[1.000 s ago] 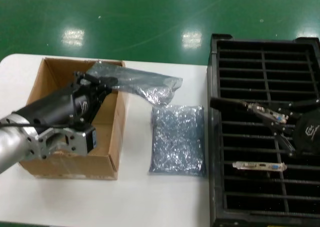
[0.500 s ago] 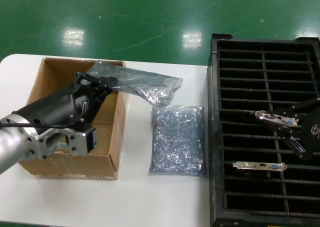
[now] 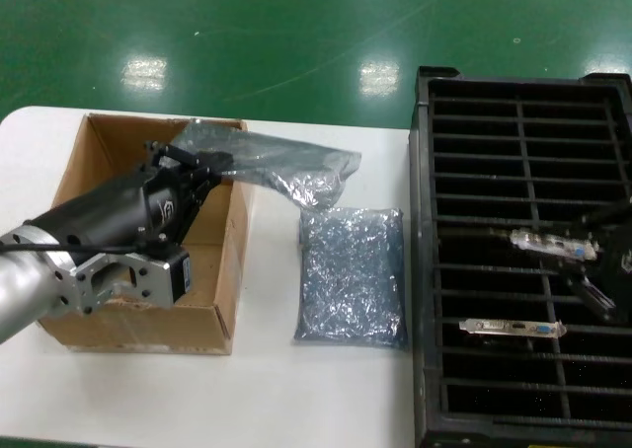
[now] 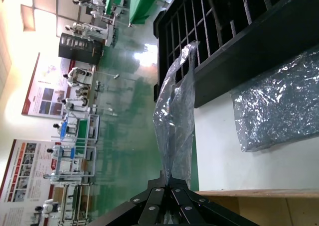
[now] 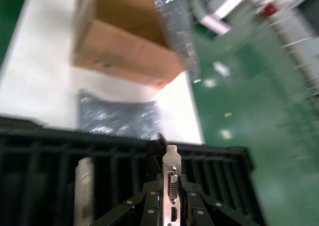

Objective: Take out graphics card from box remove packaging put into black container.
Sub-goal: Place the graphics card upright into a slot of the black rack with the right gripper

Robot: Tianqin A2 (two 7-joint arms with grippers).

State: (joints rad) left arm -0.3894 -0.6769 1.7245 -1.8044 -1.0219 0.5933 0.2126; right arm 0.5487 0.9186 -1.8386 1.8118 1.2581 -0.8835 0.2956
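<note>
My left gripper point(image 3: 202, 164) is shut on the end of the crinkly grey-silver packaging point(image 3: 281, 164) and holds it over the brown cardboard box point(image 3: 138, 315); the bag stretches past the box's right wall. In the left wrist view the closed jaws point(image 4: 169, 183) pinch the packaging point(image 4: 174, 116). My right gripper point(image 3: 585, 259) is shut on the graphics card point(image 3: 551, 243) and holds it above the slots of the black container point(image 3: 427, 270). The right wrist view shows the card's silver bracket point(image 5: 172, 183) clamped in that gripper point(image 5: 172, 198).
A flat bluish-grey bag point(image 3: 353, 275) lies on the white table between the box and the container; it also shows in the left wrist view point(image 4: 284, 101). A second card point(image 3: 513, 327) sits in a nearer slot, also seen in the right wrist view point(image 5: 84, 186).
My right gripper has moved slightly right with the graphics card, which is still above the container. The left gripper and packaging have barely moved.
</note>
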